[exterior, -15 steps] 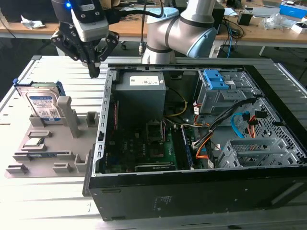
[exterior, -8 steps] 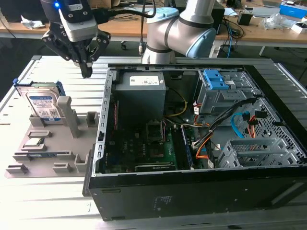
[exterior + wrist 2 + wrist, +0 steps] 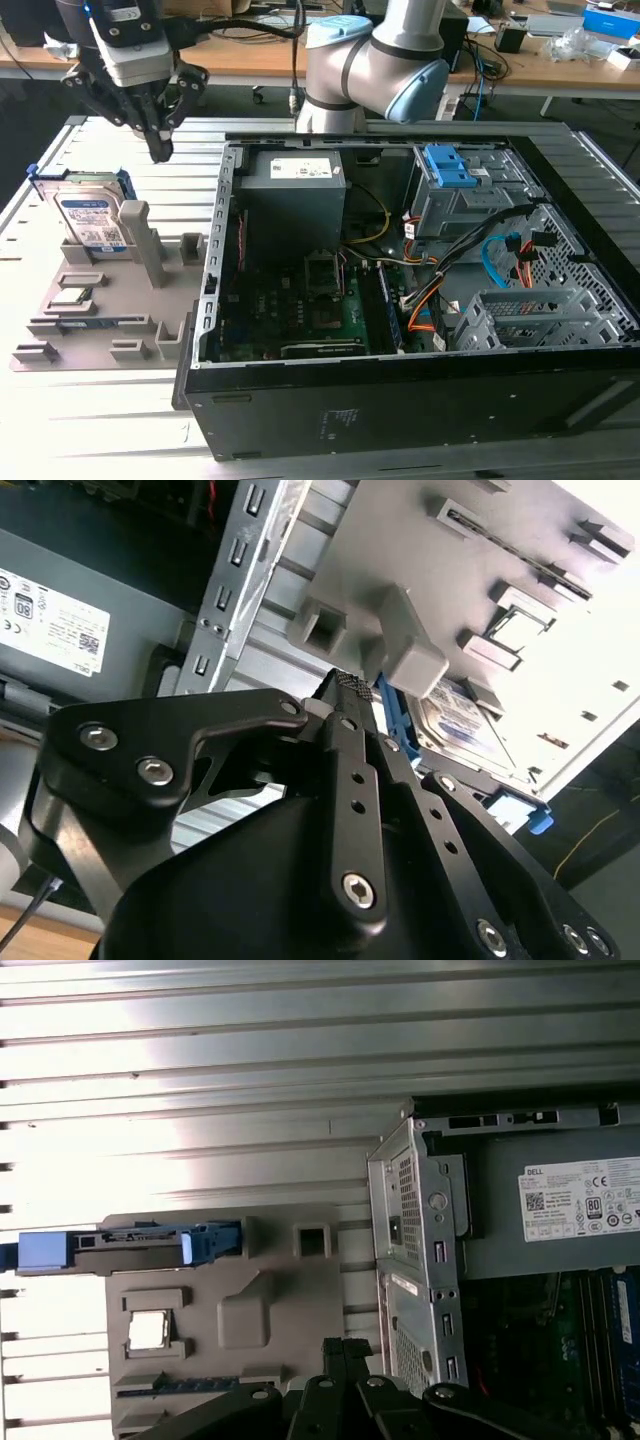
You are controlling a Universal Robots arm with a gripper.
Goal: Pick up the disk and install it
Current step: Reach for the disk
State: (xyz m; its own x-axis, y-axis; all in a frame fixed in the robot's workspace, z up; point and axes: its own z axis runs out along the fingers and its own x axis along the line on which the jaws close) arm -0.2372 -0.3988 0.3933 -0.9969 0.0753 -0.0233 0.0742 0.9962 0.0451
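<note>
Standing on edge in a slot, the disk (image 3: 90,215), silver with its labelled face outward and blue rails round it, occupies the far end of the grey holder tray (image 3: 110,290), at nine o'clock of the open computer case (image 3: 400,390) in the exterior view. Gripper (image 3: 160,150): poised above the tray at about one o'clock of the disk, apart from it, fingers drawn together on nothing. Blue-latched drive cage (image 3: 452,190): at one o'clock inside the case, well apart from the disk; judged progress: pick-up and installation both outstanding.
</note>
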